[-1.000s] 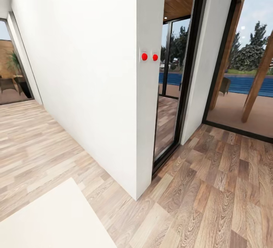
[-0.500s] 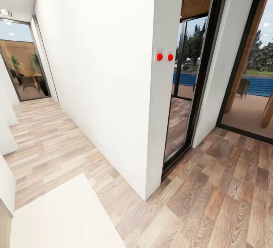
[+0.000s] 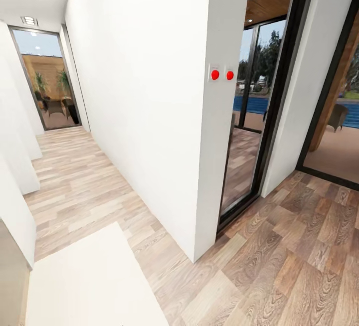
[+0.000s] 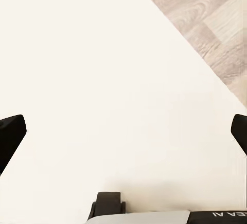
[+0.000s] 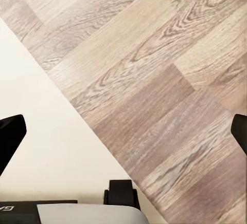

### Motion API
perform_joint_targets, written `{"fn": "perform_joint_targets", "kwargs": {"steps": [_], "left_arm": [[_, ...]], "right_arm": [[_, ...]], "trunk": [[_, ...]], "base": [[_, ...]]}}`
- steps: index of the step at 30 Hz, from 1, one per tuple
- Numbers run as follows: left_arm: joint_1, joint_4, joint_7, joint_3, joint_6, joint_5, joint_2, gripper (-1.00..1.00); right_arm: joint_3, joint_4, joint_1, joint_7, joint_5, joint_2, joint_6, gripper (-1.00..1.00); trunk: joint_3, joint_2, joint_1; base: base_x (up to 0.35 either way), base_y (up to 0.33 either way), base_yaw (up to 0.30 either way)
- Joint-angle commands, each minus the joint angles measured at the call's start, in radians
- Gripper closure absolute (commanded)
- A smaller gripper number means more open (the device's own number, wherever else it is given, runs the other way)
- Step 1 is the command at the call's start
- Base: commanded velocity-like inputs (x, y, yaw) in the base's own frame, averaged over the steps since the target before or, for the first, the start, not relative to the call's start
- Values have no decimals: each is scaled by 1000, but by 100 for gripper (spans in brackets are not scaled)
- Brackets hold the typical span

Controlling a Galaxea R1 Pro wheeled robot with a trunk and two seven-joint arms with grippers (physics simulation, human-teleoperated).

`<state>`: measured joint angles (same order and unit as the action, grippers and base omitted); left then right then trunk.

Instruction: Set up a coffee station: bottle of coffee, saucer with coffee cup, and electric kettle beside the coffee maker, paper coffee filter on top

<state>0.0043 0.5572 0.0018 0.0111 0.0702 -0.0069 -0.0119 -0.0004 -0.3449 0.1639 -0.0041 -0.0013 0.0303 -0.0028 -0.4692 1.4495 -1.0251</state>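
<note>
White wall (image 3: pixel 139 96) dominates the head view, its corner end face carrying two red buttons (image 3: pixel 222 75) beside a dark-framed glass door (image 3: pixel 259 116). Compared with half a second and a full second back, the whole picture has slid: the wall corner sits further right, the corridor (image 3: pixel 75 176) on the left opens up more, and the far window with plants (image 3: pixel 50 86) plus ceiling lights (image 3: pixel 29 20) now show. Judged as camera motion, i.e. the base turning toward the corridor, not the room moving. A pale rug (image 3: pixel 89 286) lies on the wood-plank floor (image 3: pixel 299 246) below. Left gripper (image 4: pixel 123 131), wrist view: fingertips at the two frame edges, spread wide, nothing between them, rug underneath. Right gripper (image 5: pixel 123 131): equally wide apart, empty, over the rug's edge and floor planks. Coffee maker, countertop, shelf and the other task items are nowhere in these frames; location cannot be told. Judgement: robot is in transit, no placement step begun.
</note>
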Motion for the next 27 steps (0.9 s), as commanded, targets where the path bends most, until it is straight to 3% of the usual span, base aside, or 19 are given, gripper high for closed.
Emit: {"fn": "perform_joint_targets", "kwargs": {"steps": [1, 27], "left_arm": [[0, 1, 0, 1, 2, 0, 0, -100], [0, 1, 0, 2, 3, 1, 0, -100]], "right_arm": [[0, 0, 0, -1, 0, 0, 0, -100], [0, 3, -1, -2, 3, -1, -2, -100]], "trunk": [[-1, 0, 0], [-1, 0, 0]], "base": [[-32, -89, 176], [-3, -8, 244]]}}
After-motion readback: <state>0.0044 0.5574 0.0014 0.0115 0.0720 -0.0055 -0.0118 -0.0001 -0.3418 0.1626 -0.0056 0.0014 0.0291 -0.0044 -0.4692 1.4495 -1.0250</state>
